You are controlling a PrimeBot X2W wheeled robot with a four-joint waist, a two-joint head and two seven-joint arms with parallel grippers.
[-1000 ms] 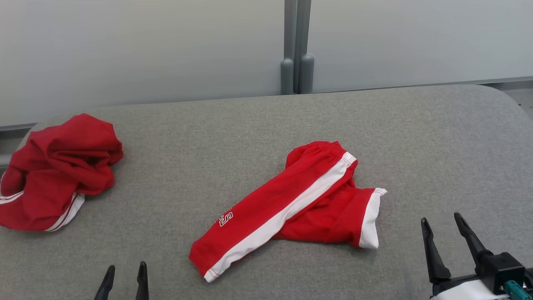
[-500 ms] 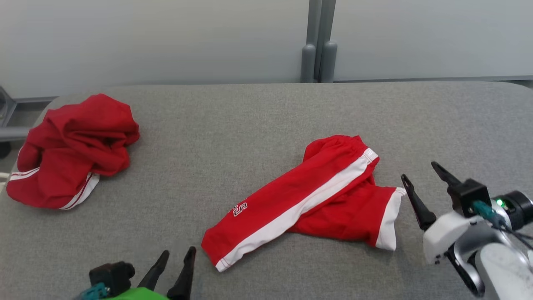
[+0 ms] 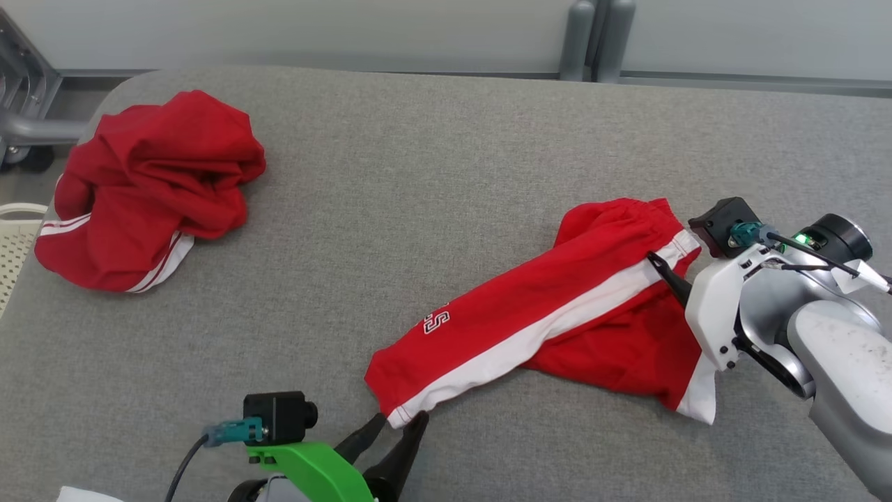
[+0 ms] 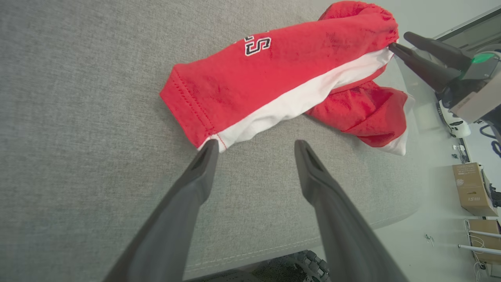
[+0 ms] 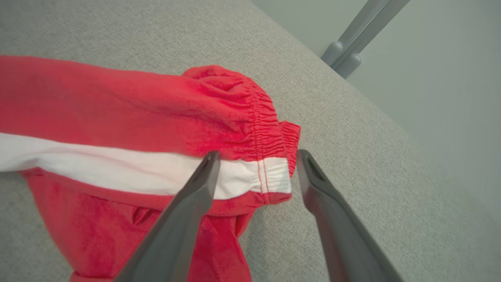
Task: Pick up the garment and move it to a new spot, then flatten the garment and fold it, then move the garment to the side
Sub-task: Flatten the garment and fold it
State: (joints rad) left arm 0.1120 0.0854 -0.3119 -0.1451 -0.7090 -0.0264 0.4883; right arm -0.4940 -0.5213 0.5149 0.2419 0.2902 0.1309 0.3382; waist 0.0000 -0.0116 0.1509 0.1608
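The garment [image 3: 550, 314] is a pair of red shorts with a white side stripe, lying loosely doubled on the grey padded table [image 3: 418, 174]. My left gripper [image 3: 401, 425] stands open at the near hem corner; in the left wrist view its left fingertip touches that corner of the garment [image 4: 274, 70], with the gripper [image 4: 256, 145] just short of the cloth. At the elastic waistband, my right gripper [image 5: 258, 153] is open and straddles the white stripe end of the garment [image 5: 156, 105]. In the head view the right gripper [image 3: 670, 259] is partly hidden by its camera mount.
A second red garment [image 3: 146, 181] lies crumpled at the table's far left. A white basket [image 3: 14, 237] and a grey metal frame [image 3: 28, 104] stand past the left edge. Two grey posts [image 3: 592, 35] rise behind the table. Cardboard boxes [image 4: 471, 188] sit on the floor.
The head camera has tilted down and turned. Both arms have reached in: the left gripper to the shorts' hem corner, the right gripper to the waistband. Both stayed open.
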